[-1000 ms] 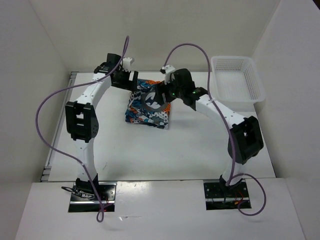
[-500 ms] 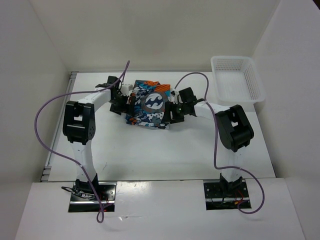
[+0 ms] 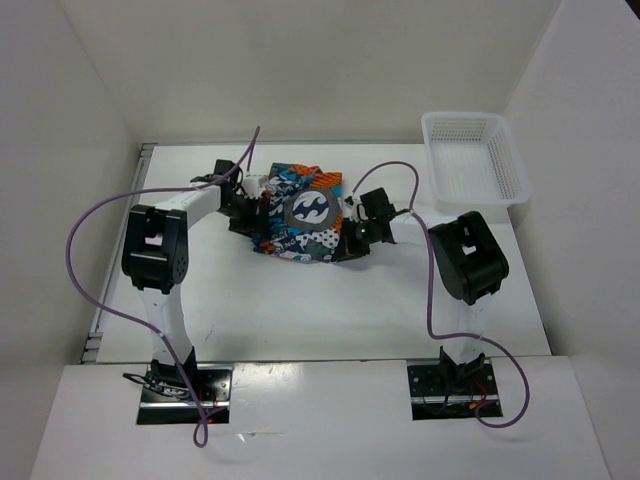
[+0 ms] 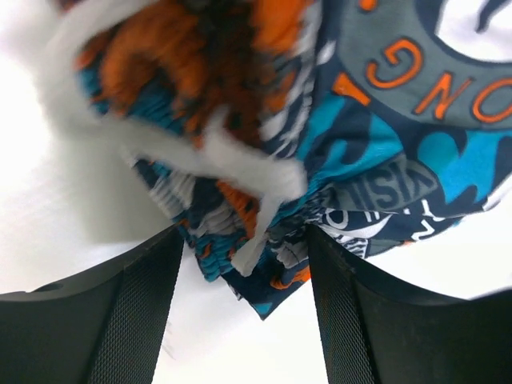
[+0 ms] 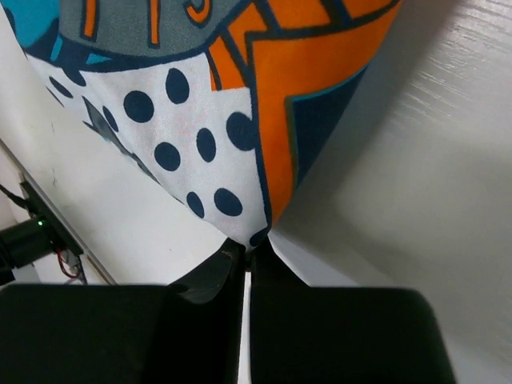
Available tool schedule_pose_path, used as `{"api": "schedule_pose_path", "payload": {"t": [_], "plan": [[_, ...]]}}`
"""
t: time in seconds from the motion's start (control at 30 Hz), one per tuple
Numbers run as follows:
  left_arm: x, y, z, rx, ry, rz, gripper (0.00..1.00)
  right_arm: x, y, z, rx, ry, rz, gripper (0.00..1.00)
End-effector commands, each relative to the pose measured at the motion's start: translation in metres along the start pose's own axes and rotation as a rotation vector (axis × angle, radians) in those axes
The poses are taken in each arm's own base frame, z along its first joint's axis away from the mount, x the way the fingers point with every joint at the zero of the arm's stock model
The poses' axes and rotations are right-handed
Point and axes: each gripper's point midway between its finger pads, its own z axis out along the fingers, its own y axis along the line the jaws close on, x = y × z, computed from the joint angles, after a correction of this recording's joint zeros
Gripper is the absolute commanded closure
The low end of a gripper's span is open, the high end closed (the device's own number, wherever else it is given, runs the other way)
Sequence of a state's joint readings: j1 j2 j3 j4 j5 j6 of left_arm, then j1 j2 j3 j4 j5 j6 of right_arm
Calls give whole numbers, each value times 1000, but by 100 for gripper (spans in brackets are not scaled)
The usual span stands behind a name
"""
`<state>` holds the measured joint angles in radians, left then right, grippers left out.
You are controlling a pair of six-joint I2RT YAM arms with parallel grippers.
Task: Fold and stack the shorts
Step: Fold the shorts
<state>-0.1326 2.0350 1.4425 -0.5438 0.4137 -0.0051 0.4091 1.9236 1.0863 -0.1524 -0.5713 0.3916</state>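
White table [image 3: 300,310]. White basket [image 3: 475,160] at far right corner. Shorts [image 3: 300,212] bunched mid-table, between both arms. Left gripper [image 4: 240,260] wide, gathered shorts edge between its fingers. Right gripper [image 5: 248,254] closed tight, pinching shorts corner.

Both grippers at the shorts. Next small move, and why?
Probably close the left gripper: its jaws stand apart with the bunched edge of the shorts between them, while the right gripper is already shut on a corner. Lift only after both hold.
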Motion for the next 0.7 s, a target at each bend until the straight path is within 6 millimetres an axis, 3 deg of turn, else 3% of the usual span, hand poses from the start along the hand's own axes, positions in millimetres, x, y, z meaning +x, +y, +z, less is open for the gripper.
{"api": "schedule_pose_path", "payload": {"t": [0.0, 0.07, 0.2, 0.3, 0.4, 0.43, 0.47, 0.5, 0.67], "plan": [[24, -26, -12, 79, 35, -1, 29, -16, 10, -26, -14, -73, -73, 100], [37, -36, -16, 123, 29, 0, 29, -9, -3, -38, 6, -53, -119, 100], [37, -59, -29, 206, -4, 25, 26, 25, -22, -63, -11, 51, -190, 100], [47, -66, -25, 238, 14, 22, 26, 46, -24, -75, -42, 94, -178, 100], [55, -75, -23, 288, 28, 21, 19, 52, -12, -82, -93, 84, -178, 97], [53, -78, -26, 297, 19, 26, 19, 52, -11, -82, -92, 85, -167, 90], [51, -79, -29, 296, 11, 31, 18, 54, -13, -83, -79, 81, -170, 57], [54, -81, -29, 306, 19, 25, 16, 54, -13, -86, -68, 79, -170, 40], [42, -80, -47, 247, -21, 54, 7, 28, -6, -106, -4, 51, -291, 10]]}}
